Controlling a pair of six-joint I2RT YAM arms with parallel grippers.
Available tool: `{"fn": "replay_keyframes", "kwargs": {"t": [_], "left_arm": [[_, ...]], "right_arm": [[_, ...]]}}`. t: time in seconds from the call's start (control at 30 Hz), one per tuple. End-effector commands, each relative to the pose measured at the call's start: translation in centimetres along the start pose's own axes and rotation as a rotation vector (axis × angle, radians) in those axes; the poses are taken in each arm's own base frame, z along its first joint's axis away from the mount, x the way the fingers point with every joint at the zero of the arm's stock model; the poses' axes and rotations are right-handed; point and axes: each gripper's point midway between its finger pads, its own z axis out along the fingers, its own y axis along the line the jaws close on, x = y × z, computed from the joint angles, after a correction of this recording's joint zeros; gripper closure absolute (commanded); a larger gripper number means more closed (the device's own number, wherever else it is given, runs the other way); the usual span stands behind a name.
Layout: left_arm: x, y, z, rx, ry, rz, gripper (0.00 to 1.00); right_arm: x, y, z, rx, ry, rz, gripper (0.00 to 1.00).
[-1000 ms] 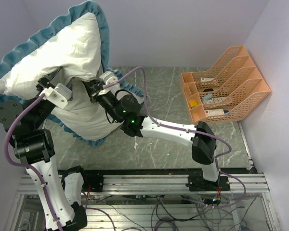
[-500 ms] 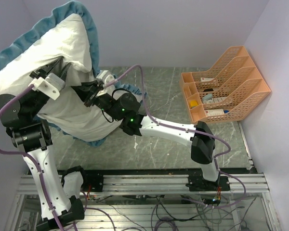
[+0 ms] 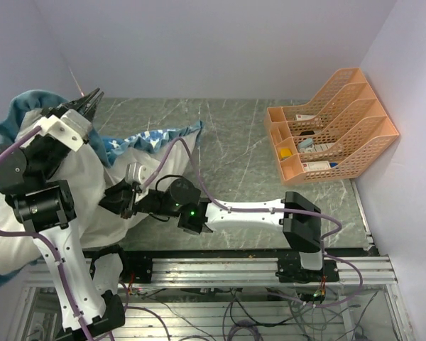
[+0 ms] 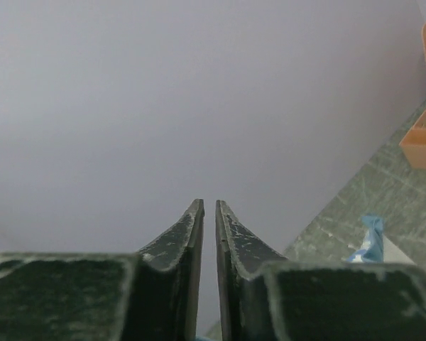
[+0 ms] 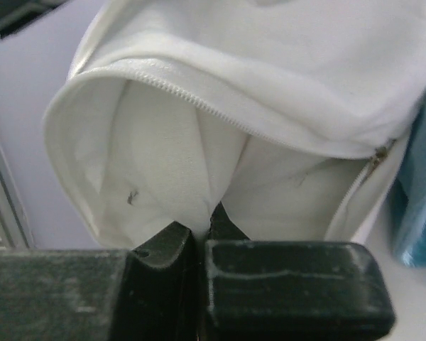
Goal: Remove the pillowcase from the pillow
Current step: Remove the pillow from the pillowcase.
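The left gripper [image 3: 92,98] is raised high at the far left, off the fabric, and points toward the back wall [image 3: 234,42]. In its wrist view the fingers [image 4: 181,234] stand almost together with a thin slit between them and nothing in it. The right arm reaches low across the near side of the table [image 3: 270,170], and the right gripper [image 3: 112,200] is pressed into the white bulk at the near left corner. In its wrist view the right gripper [image 5: 202,217] is clamped together on a fold of the pillow [image 5: 163,163], which shows plain white with a small dark speck inside a zipped opening. The zipper [image 5: 199,99] runs along the edge of that opening, and the case [image 5: 284,64] hangs over it with its white side out and a teal strip at the right. From above, the case [image 3: 153,136] shows its blue-and-white print and teal ruffle behind the bulk, trailing onto the table. Where the white case ends and the pillow begins cannot be told there. An orange rack [image 3: 334,121] sits at the far right, well apart from both arms.
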Motion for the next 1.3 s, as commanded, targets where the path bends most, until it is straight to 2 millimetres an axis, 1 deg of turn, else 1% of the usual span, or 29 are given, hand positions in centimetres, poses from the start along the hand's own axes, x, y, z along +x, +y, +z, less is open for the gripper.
{"fn": "replay_keyframes", "kwargs": {"t": [0.0,0.03,0.1,0.13,0.17,0.23,0.3,0.37,0.43,0.53,0.57,0.7,0.77,0.9,0.93,1.1,1.13,1.17,1.2,1.27], "left_arm": [[1.6,-2.0,-0.9,0.110,0.114,0.018,0.71],[1.4,-2.5,-1.3,0.131,0.129,0.017,0.62],[0.9,-3.8,-2.1,0.170,0.143,0.024,0.39],[0.3,-4.2,-2.4,0.174,0.141,0.031,0.32],[-0.3,-4.5,-2.7,0.172,0.135,0.031,0.28],[-1.8,-4.7,-3.1,0.153,0.114,0.030,0.24],[-2.6,-4.8,-3.2,0.147,0.109,0.022,0.23],[-2.3,-5.2,-3.3,0.182,0.126,0.015,0.22],[-0.7,-6.3,-3.7,0.235,0.171,0.009,0.22],[2.7,-7.5,-4.5,0.307,0.246,0.049,0.23],[3.8,-7.7,-4.7,0.319,0.267,0.050,0.22],[8.2,-7.7,-4.8,0.340,0.332,0.097,0.19],[9.7,-7.2,-4.5,0.325,0.336,0.134,0.18],[10.9,-4.4,-3.2,0.202,0.294,0.256,0.17],[11.2,-4.1,-3.0,0.187,0.289,0.274,0.17],[13.7,-4.7,-2.5,0.232,0.326,0.331,0.18],[13.9,-4.4,-2.2,0.209,0.326,0.349,0.19],[14.0,-4.7,-1.5,0.192,0.308,0.356,0.20],[13.7,-4.4,-1.2,0.152,0.295,0.368,0.22],[12.8,-4.3,-0.1,0.103,0.242,0.378,0.25]], "right_arm": [[-2.1,-3.4,0.0,0.144,0.015,-0.022,1.00],[-1.8,-6.0,0.1,0.210,0.035,-0.014,1.00],[-1.0,-10.5,-0.2,0.313,0.044,0.012,1.00],[-0.2,-12.4,-0.5,0.352,0.041,0.027,1.00],[0.3,-14.3,-0.9,0.388,0.032,0.049,1.00],[1.5,-17.9,-1.8,0.466,0.016,0.097,1.00],[1.3,-20.9,-2.9,0.543,-0.021,0.137,1.00],[0.7,-22.8,-3.8,0.602,-0.058,0.161,1.00],[-0.1,-23.5,-4.2,0.623,-0.083,0.165,1.00],[-1.2,-23.1,-4.3,0.609,-0.096,0.154,1.00],[-1.6,-22.8,-4.3,0.599,-0.103,0.156,1.00],[-2.3,-22.2,-4.1,0.579,-0.121,0.178,1.00],[-2.3,-22.0,-3.8,0.574,-0.127,0.191,1.00],[-2.3,-21.6,-3.0,0.564,-0.131,0.202,1.00],[-2.3,-21.6,-2.9,0.566,-0.132,0.201,1.00],[-1.6,-22.2,-2.5,0.597,-0.107,0.199,1.00],[-1.5,-22.3,-2.5,0.602,-0.103,0.198,1.00],[-1.4,-22.3,-2.4,0.603,-0.099,0.198,1.00],[-1.3,-22.3,-2.4,0.605,-0.095,0.199,1.00],[-0.8,-22.4,-2.3,0.606,-0.082,0.201,1.00]]}}
